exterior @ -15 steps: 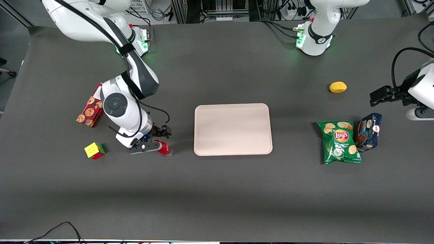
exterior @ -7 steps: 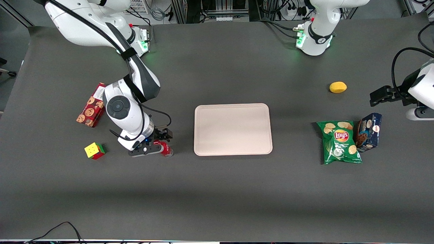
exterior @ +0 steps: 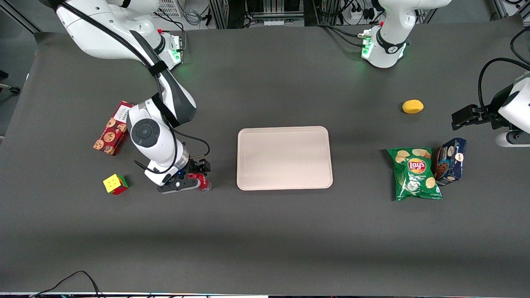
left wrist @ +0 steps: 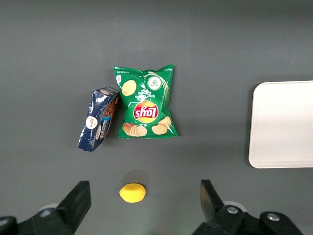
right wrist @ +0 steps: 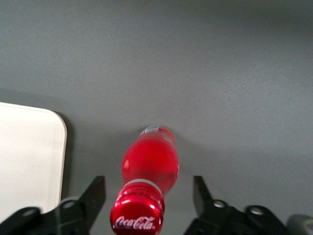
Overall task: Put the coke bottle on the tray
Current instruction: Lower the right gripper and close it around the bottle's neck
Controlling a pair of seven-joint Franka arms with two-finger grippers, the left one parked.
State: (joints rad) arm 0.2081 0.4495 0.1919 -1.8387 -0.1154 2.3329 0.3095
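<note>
We have our gripper (right wrist: 148, 193) lowered over the upright coke bottle (exterior: 202, 182), which stands on the table (exterior: 265, 240) near the tray (exterior: 284, 157), at its working-arm end. Our fingers (right wrist: 95, 193) are spread on either side of the red cap, touching nothing. We judge we should sink a little, centre on the neck, then close gently so the bottle does not tip. Farther off, bare table separates bottle and low rim, so a short lift should clear it
</note>
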